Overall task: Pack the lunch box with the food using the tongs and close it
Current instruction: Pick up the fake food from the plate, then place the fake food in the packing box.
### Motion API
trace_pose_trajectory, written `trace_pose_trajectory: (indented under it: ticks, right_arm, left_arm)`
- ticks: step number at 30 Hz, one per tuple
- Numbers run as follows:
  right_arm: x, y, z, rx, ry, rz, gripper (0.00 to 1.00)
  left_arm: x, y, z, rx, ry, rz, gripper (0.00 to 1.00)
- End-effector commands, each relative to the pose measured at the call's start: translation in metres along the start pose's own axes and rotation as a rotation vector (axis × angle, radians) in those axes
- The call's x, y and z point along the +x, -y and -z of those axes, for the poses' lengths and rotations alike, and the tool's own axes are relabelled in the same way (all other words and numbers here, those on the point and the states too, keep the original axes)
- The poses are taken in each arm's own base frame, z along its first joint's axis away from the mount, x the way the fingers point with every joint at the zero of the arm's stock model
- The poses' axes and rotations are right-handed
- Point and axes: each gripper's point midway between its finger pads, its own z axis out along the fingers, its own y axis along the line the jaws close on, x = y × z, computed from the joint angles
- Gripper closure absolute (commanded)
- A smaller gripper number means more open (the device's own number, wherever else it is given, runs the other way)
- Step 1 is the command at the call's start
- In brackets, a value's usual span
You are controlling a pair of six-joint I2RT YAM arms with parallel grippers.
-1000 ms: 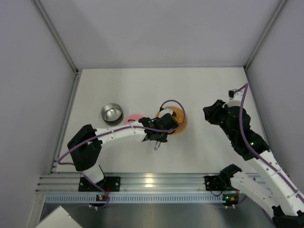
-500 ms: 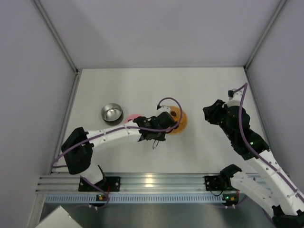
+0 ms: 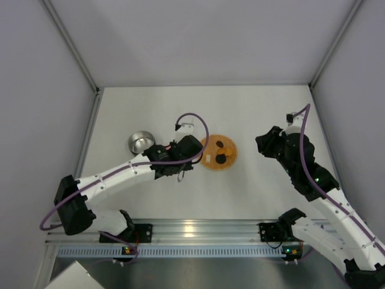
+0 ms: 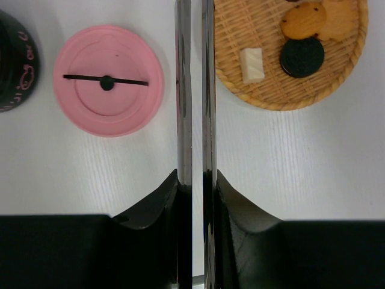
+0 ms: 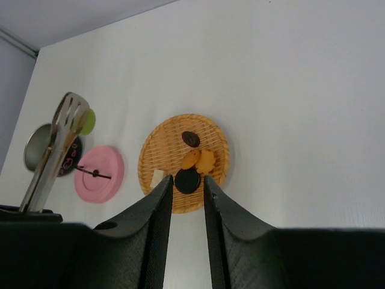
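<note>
White table (image 3: 180, 114), left jaws clamping tongs (image 4: 208, 90), tin (image 4: 12, 66) cut off at edge, right jaws narrow, empty

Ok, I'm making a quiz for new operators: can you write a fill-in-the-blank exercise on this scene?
1. The left end effector grips the tongs, whose tips pinch a ___ food piece.
2. The lid lying flat beside the tin is ___.
3. The woven plate holds ___ pale yellow piece.
4. The right end effector holds ___.
Missing words: green; pink; one; nothing.
</note>
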Motion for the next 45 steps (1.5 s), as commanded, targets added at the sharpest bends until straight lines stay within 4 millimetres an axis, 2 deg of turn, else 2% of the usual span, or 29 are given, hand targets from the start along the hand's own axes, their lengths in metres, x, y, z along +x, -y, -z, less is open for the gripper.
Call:
trace_pose_trajectory:
  ticks: [1,8,12,15,21,29,36,40,45]
  right_arm:
    - [-0.003,-0.007,0.0,-0.03,0.01,-0.004,0.73]
    - [-0.002,-0.01,-0.002,-0.042,0.002,-0.005,0.74]
    - [0.002,-0.013,-0.006,-0.052,-0.013,-0.011,0.74]
    - [0.004,-0.015,-0.008,-0.063,-0.022,-0.013,0.75]
    - [0.005,-0.017,-0.009,-0.068,-0.031,-0.014,0.75]
    - [0.006,-0.018,-0.009,-0.076,-0.037,-0.013,0.75]
    - [0.007,-0.018,-0.01,-0.075,-0.042,-0.011,0.75]
    - [0.005,-0.019,-0.01,-0.077,-0.04,-0.011,0.75]
    - [0.005,-0.02,-0.011,-0.075,-0.044,-0.009,0.75]
  left_arm:
    - [-0.01,-0.043,0.01,-0.088,0.048,0.074,0.74]
    - [-0.012,-0.125,0.011,-0.202,0.063,0.22,0.74]
    - [-0.005,-0.153,0.009,-0.241,0.055,0.277,0.74]
    - [0.002,-0.165,0.005,-0.257,0.043,0.301,0.74]
    - [0.014,-0.169,-0.001,-0.255,0.016,0.316,0.73]
    - [0.014,-0.17,0.003,-0.253,0.026,0.319,0.53]
    - [0.007,-0.167,0.007,-0.232,0.039,0.32,0.52]
    - [-0.007,-0.153,0.008,-0.162,0.039,0.3,0.52]
    - [-0.03,-0.114,0.017,-0.041,0.056,0.229,0.51]
